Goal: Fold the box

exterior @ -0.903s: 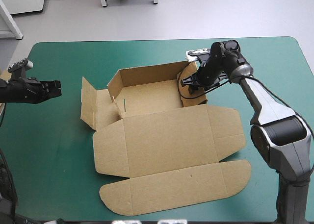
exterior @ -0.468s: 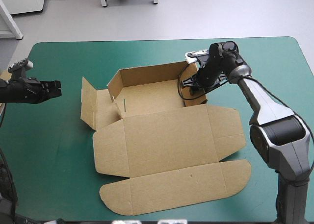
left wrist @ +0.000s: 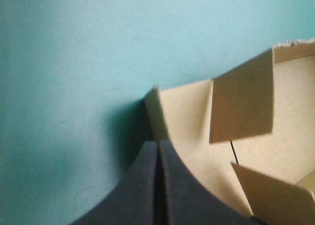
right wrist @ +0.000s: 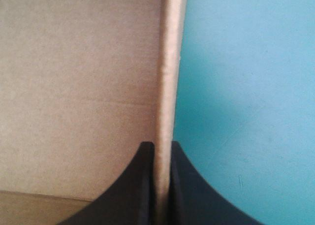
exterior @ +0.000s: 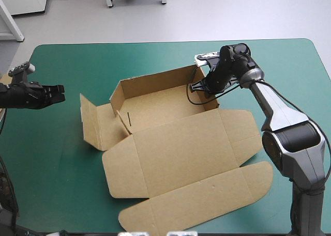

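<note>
The table [exterior: 57, 189] with its teal-green cover takes up nearly everything in front of me. The brown box [exterior: 176, 148] sits on its middle, turned a little askew. It is half-formed. The tray part lies toward 12 o'clock with its back wall up. The wide lid panel lies flat on the cover toward 6 o'clock, and beyond that panel is a long rounded tuck flap. At the box's 9 o'clock end a side flap stands upright, and an inner tab beside it leans over the tray floor.

The right arm reaches in from 3 o'clock, bent at the elbow. The right gripper [exterior: 201, 86] is down at the tray's 2 o'clock corner. Up close, the right gripper [right wrist: 161, 146] has its black fingers pinched on the raised end wall of the box [right wrist: 78, 87], one inside and one outside, with the board's thin edge running up between them. Bare teal-green cover [right wrist: 246, 87] lies on the outer side.

Out at 9 o'clock the left gripper [exterior: 59, 93] slants down above the cover, its fingers pressed together and holding nothing. It points at the standing side flap, near it but not touching. From its own wrist, the left gripper [left wrist: 157, 144] makes one pointed arch, with the box [left wrist: 241, 102] just ahead and the cover [left wrist: 74, 62] beside it.

A brown sliver [exterior: 4, 79] at the table's 9 o'clock edge may be more board.
</note>
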{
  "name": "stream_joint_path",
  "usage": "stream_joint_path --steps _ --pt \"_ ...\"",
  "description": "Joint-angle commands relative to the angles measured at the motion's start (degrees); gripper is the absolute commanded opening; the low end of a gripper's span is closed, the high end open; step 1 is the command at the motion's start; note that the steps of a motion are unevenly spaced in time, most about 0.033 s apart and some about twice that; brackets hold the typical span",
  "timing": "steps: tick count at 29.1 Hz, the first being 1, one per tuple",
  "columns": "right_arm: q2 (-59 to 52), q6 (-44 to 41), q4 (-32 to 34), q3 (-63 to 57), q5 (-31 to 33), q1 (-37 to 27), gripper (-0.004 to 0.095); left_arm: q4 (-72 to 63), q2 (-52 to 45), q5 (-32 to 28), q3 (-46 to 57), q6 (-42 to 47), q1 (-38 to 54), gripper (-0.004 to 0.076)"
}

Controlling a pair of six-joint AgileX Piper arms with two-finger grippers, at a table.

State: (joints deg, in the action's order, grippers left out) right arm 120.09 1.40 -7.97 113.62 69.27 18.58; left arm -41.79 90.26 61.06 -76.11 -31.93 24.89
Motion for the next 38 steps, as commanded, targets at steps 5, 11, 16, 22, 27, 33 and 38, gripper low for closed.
stream_joint_path --steps 5,11,16,22,27,33,38 --pt "-5.1 2.0 -0.6 3.0 1.2 -2.3 -0.0013 -2.7 -2.5 -0.7 -1.8 -0.2 0.1 -0.0008" --pt "-8.9 4.9 -9.4 3.4 2.1 -10.4 -0.0013 -1.9 -2.3 -2.4 -1.8 -0.6 0.1 -0.0008" --pt "-12.4 8.9 -21.4 3.5 2.1 -17.5 -0.0013 -1.5 -1.1 -2.3 -1.8 -0.3 0.1 -0.0008" --pt "-16.2 11.3 -27.5 3.5 2.1 -20.6 -0.0013 -2.7 1.8 -1.5 -1.8 0.0 0.1 -0.0008" --pt "-18.6 12.1 -30.6 3.5 2.1 -20.4 -0.0013 -8.4 4.9 1.4 -1.8 -1.0 0.1 -0.0008" --pt "-19.4 12.1 -31.7 3.5 2.1 -18.4 -0.0013 -23.7 5.8 8.3 -1.8 -8.0 -1.0 -0.0008" --pt "-19.4 12.3 -31.8 3.5 2.1 -14.3 -0.0013 -26.0 5.8 10.0 -1.8 -8.4 -5.9 -0.0008"
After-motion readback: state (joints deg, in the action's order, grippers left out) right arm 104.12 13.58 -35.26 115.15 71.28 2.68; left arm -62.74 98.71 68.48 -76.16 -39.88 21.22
